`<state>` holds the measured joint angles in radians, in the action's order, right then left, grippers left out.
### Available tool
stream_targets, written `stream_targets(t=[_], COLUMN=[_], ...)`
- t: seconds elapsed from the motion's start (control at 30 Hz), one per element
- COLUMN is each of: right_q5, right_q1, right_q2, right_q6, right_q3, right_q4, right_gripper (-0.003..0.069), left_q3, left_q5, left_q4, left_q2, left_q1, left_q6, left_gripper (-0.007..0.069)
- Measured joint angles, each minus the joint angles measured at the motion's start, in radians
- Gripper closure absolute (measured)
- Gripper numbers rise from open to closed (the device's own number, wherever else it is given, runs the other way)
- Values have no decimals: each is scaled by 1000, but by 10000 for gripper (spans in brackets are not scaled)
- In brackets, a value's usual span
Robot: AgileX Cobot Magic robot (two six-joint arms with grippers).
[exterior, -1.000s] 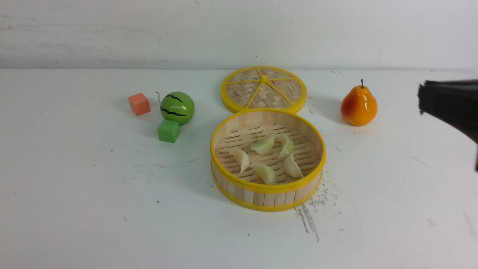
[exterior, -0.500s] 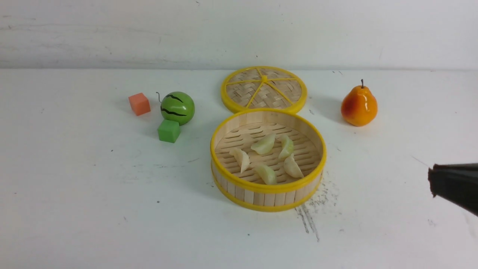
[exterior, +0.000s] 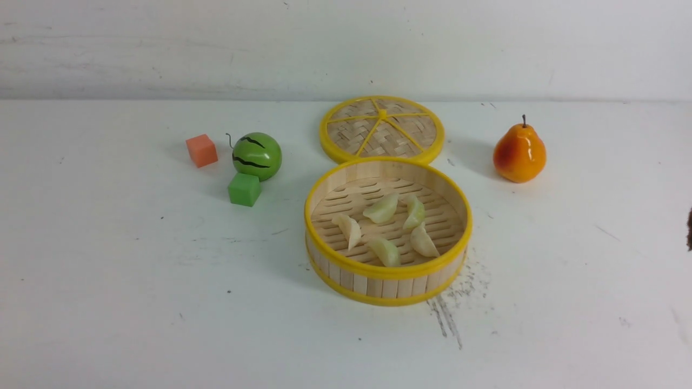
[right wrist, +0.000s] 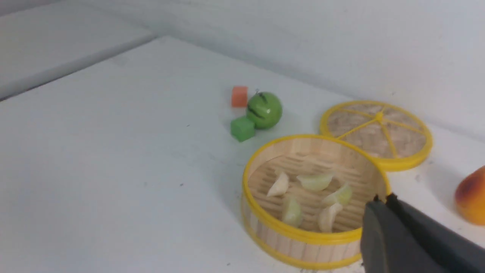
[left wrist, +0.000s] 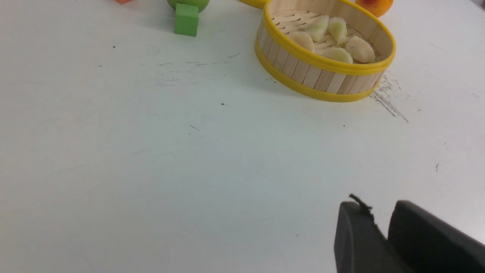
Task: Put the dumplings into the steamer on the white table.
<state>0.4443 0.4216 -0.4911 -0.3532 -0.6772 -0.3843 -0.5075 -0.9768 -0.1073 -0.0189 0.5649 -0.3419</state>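
The steamer (exterior: 386, 273) stands on the white table (exterior: 135, 281), a little right of centre. Several pale dumplings (exterior: 381, 208) lie on its slatted floor, also visible in the left wrist view (left wrist: 360, 49) and the right wrist view (right wrist: 314, 181). My right gripper (right wrist: 382, 200) hovers high up, far to the right of the steamer, shut with nothing in it; only a dark sliver of it (exterior: 690, 229) shows at the front view's right edge. My left gripper (left wrist: 379, 206) is high over bare table, well in front of the steamer (left wrist: 303, 72), its fingertips a narrow gap apart and empty.
The flat woven lid (exterior: 381, 129) lies just behind the steamer. An orange pear (exterior: 519, 154) stands at the back right. To the left sit a green striped ball (exterior: 257, 155), an orange cube (exterior: 201, 150) and a green cube (exterior: 244, 189).
The right gripper has dropped from the upper right of the front view and pulled back to the right, almost out of that view. The steamer and dumplings have not moved.
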Motion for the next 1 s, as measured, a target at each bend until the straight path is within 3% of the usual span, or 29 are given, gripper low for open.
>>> stream_targets(t=[0.2, 0.23, 0.37, 0.47, 1.0], right_q5=[-192, -224, -238, -234, -73], right_q1=[-134, -209, -328, -383, -420], right_q2=[213, 292, 409, 469, 502], right_q6=[75, 166, 338, 404, 441], right_q3=[268, 375, 546, 647, 697], right_q4=[160, 245, 361, 418, 415], right_gripper=[680, 680, 680, 680, 679], left_q3=[0, 0, 0, 0, 0], left_q5=[-1, -1, -1, -1, -2], left_q4=[0, 0, 0, 0, 0], left_q2=[0, 0, 0, 0, 0], left_q1=[0, 0, 0, 0, 0], left_q6=[0, 0, 0, 0, 0], left_gripper=[490, 488, 486, 485, 475])
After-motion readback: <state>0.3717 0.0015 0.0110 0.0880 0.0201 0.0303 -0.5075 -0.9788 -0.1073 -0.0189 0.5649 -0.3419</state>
